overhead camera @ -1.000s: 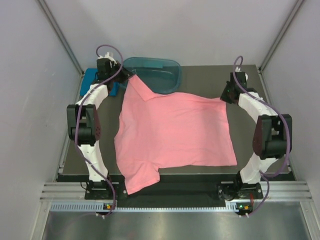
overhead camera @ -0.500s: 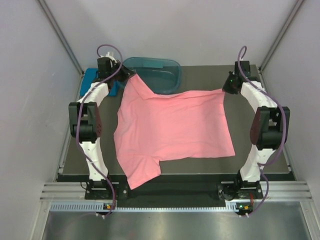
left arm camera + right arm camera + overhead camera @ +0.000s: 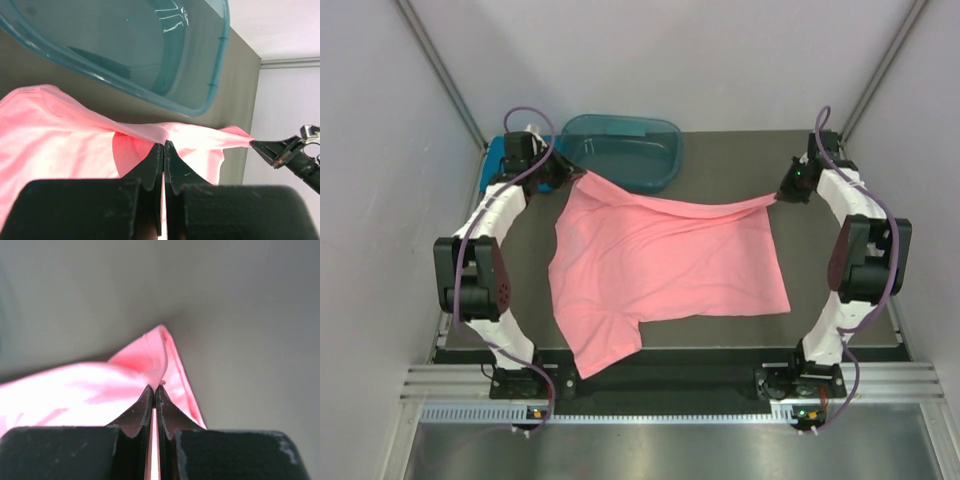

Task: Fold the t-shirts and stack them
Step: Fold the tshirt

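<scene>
The salmon-pink t-shirt [image 3: 660, 270] lies spread on the dark table, one sleeve hanging over the near edge. Its far hem is raised and pulled taut between both grippers. My left gripper [image 3: 572, 176] is shut on the hem's left corner, close to the tub; in the left wrist view the fingertips [image 3: 163, 145] pinch pink cloth [image 3: 50, 135]. My right gripper [image 3: 782, 194] is shut on the right corner, and the right wrist view shows pink fabric [image 3: 90, 390] caught at the tips [image 3: 155, 386]. A teal-blue t-shirt [image 3: 496, 152] shows partly behind the left arm at the far left.
A dark teal see-through tub [image 3: 625, 148] stands at the table's far edge, just beyond the left gripper, also filling the upper left wrist view [image 3: 150, 50]. Bare table [image 3: 825, 290] lies right of the shirt. Enclosure walls stand close on both sides.
The left gripper has moved slightly toward the near edge with the far hem, which is still a taut raised line. The right gripper went slightly right; the shirt's near part slid slightly away.
</scene>
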### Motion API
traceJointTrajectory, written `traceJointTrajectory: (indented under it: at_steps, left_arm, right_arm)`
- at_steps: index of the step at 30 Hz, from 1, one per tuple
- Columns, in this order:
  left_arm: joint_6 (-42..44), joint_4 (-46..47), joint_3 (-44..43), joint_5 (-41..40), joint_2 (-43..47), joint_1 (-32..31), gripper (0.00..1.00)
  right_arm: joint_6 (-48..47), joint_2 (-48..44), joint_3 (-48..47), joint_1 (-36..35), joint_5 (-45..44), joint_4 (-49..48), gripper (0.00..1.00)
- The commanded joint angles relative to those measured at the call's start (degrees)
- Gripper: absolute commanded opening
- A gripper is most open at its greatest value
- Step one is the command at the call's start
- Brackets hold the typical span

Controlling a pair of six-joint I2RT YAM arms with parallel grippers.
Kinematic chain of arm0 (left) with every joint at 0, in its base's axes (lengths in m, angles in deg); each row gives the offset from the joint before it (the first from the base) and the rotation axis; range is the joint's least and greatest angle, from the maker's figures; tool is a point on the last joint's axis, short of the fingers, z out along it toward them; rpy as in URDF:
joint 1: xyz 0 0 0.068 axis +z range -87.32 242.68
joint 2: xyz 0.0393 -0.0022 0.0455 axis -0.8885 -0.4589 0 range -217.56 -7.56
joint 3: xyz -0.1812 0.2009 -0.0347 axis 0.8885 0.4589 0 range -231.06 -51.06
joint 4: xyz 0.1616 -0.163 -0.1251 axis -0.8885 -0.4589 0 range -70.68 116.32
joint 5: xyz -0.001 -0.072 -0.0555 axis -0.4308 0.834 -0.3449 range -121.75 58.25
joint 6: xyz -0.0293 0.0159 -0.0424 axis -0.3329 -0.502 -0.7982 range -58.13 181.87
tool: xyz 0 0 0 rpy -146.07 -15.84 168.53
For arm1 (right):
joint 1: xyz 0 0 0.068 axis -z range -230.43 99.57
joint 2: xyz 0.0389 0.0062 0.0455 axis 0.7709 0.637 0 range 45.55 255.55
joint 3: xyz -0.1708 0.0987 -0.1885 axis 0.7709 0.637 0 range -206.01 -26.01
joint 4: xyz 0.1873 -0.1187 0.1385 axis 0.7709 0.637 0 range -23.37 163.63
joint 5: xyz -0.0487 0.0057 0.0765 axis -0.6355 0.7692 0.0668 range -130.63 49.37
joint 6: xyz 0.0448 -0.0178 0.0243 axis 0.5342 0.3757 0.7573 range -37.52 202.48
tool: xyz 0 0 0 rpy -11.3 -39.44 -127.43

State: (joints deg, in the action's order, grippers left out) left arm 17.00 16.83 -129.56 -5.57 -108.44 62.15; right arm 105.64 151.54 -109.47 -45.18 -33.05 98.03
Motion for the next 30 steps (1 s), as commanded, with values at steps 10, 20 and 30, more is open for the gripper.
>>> traceJointTrajectory:
  at_steps: [10, 20, 30]
  left_arm:
    - [0.83, -10.01, 7.99, -2.35, 15.00, 2.73, 0.00]
    - [0.83, -12.73, 13.99, -5.25, 21.77, 4.22, 0.00]
    - [0.04, -14.94, 18.90, -5.61, 25.38, 5.46, 0.00]
  right_arm:
    - [-3.73, -3.77, -1.18, -0.07, 6.40, 6.48, 0.00]
    - [-4.87, -2.99, -1.79, -0.07, 8.07, 7.98, 0.00]
    - [-5.40, -1.58, -1.09, 0.02, 5.70, 10.88, 0.00]
